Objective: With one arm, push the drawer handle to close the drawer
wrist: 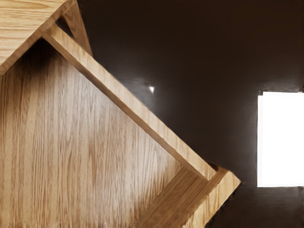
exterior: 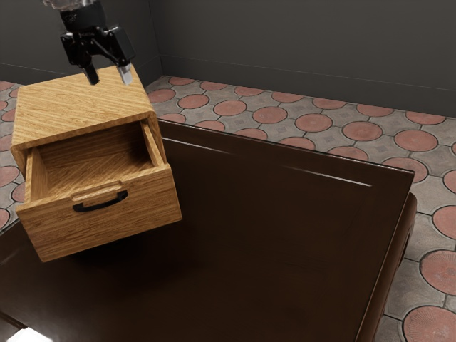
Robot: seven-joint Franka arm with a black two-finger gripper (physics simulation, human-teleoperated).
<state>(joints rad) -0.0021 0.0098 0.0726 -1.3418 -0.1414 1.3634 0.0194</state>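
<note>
One desk [exterior: 285,235] below the gripper [exterior: 110,80], bearing one wooden cabinet [exterior: 75,110] with one drawer [exterior: 135,214] well out, its one dark handle [exterior: 100,207] lower than the gripper and apart from it. Gripper points down, above cabinet level, two fingers spread apart, nothing held. Exterior view gives front panel and handle; wrist view, the drawer's floor [wrist: 80,142] and one side wall [wrist: 128,109] from above, one white rectangle [wrist: 280,140] beyond.

Looks most like a plain room in a home, judging by patterned red-and-grey floor tiles [exterior: 360,131], dark grey walls [exterior: 306,35] with a baseboard [exterior: 285,81], and a glossy brown worktop [exterior: 271,235].
</note>
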